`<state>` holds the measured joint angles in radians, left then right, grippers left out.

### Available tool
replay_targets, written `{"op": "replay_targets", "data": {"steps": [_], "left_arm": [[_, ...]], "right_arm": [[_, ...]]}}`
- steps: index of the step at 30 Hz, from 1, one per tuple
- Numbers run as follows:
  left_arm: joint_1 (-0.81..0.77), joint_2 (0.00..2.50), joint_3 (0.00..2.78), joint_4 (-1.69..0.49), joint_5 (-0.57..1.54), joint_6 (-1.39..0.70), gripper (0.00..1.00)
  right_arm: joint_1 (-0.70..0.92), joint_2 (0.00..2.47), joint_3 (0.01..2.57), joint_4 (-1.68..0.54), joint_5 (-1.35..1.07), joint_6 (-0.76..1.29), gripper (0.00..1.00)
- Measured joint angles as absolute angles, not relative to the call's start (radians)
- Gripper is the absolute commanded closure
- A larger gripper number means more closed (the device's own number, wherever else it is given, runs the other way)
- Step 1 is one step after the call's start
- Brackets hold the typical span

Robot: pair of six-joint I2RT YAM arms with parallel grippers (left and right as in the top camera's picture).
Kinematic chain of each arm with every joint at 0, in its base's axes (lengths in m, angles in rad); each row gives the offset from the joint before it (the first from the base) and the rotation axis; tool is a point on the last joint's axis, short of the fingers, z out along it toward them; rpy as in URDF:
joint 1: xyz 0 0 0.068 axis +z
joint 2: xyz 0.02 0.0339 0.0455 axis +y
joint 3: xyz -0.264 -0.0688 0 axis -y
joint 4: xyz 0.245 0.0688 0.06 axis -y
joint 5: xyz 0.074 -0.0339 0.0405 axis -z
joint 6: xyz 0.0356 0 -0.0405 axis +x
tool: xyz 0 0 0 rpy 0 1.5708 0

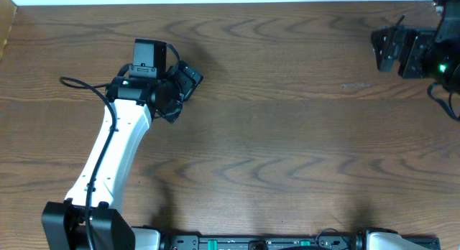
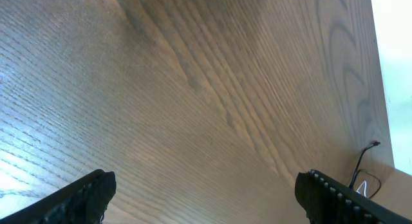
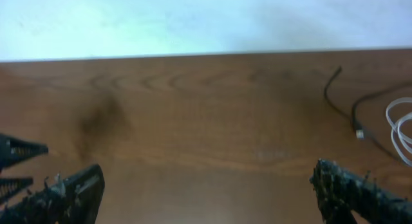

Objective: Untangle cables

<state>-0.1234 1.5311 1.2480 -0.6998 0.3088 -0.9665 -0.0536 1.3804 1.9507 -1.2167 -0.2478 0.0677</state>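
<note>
Wood-grain table is filling my screens. The left arm is reaching forward, bending inward at the wrist, and the left gripper is hovering with its jaws spread wide, gripping nothing. The right gripper is also gaping. The black cable and white cable are lying near the table's edge, beyond and to the right of the right gripper, touching neither

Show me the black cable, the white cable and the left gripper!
black cable (image 3: 326,89), right wrist view, on its curved strand.
white cable (image 3: 389,114), right wrist view, on its loop's left edge.
left gripper (image 2: 206,188), left wrist view, midway between its open fingertips.
</note>
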Motion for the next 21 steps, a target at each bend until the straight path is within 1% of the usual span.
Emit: {"op": "replay_targets", "data": {"steps": [5,8,11,14,17,21], "left_arm": [[-0.123,1.531,1.248,-0.700,0.309,-0.969,0.06],[-0.123,1.531,1.248,-0.700,0.309,-0.969,0.06],[-0.123,1.531,1.248,-0.700,0.309,-0.969,0.06],[-0.123,1.531,1.248,-0.699,0.309,-0.969,0.06],[-0.123,1.531,1.248,-0.700,0.309,-0.969,0.06],[-0.123,1.531,1.248,-0.700,0.309,-0.970,0.06]], "right_arm": [[-0.054,1.383,1.950,-1.284,-0.245,0.068,0.01],[-0.054,1.383,1.950,-1.365,-0.233,0.068,0.01],[-0.054,1.382,1.932,-1.365,-0.215,0.063,0.01],[-0.053,1.358,1.813,-1.238,-0.206,0.044,0.01],[-0.028,1.277,1.570,-0.974,-0.198,0.035,0.01],[0.010,1.111,1.263,-0.703,-0.196,0.020,0.01]]}}
